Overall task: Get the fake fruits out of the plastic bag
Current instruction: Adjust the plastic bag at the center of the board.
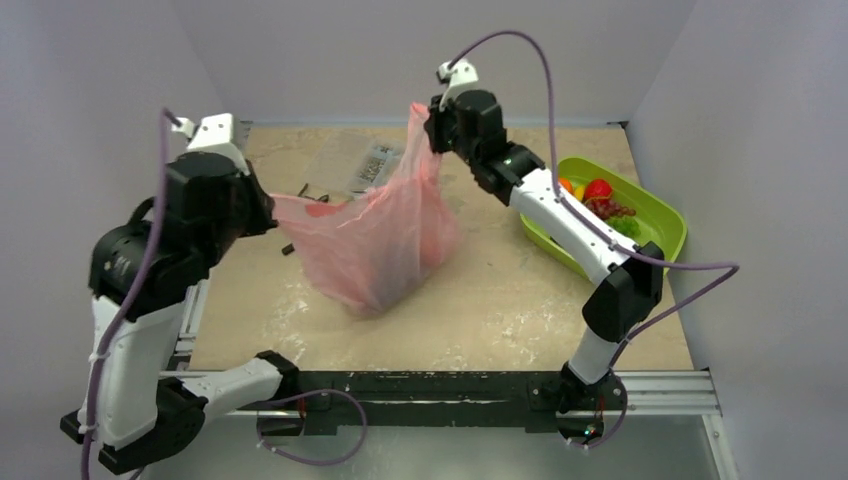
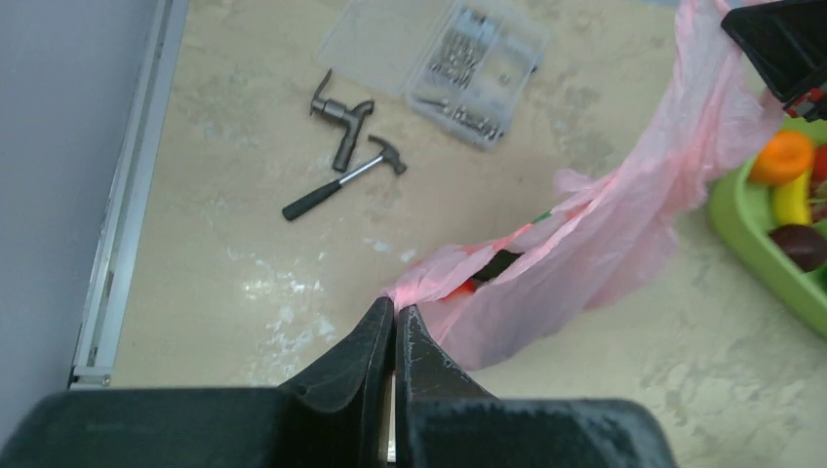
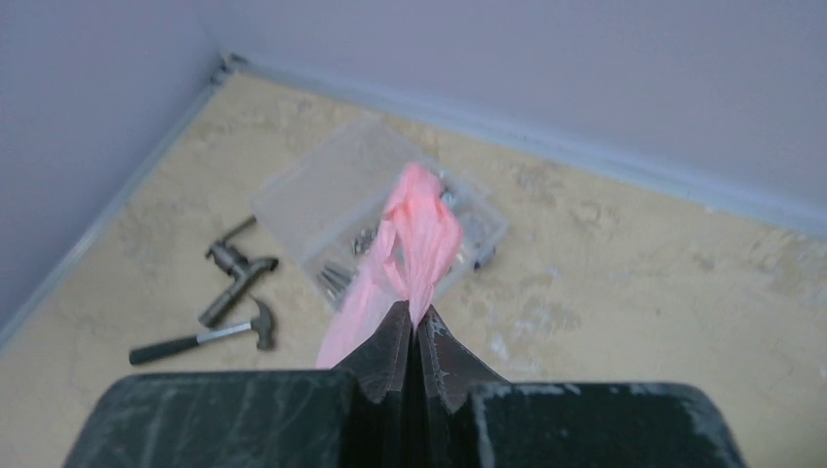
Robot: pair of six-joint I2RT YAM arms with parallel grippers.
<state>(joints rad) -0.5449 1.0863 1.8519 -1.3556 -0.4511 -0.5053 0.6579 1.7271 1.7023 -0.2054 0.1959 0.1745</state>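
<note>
The pink plastic bag (image 1: 375,240) hangs stretched between my two grippers, and its belly sags in the air above the table. My left gripper (image 2: 395,307) is shut on the bag's left rim (image 2: 429,278). My right gripper (image 3: 414,312) is shut on a bunched corner of the bag (image 3: 419,219), held a little lower and farther back (image 1: 425,125). Through the bag's mouth a bit of red and something dark (image 2: 488,271) show inside. Fake fruits lie in the green tray (image 1: 660,215): an orange (image 2: 783,156), a banana (image 2: 792,198), a plum (image 2: 800,244), a red fruit (image 1: 598,188) and grapes (image 1: 615,210).
A small hammer (image 2: 341,180), a grey metal fitting (image 2: 341,117) and a clear compartment box of screws (image 2: 468,58) lie on the table at the back left, behind the bag. Grey walls close in the table on three sides.
</note>
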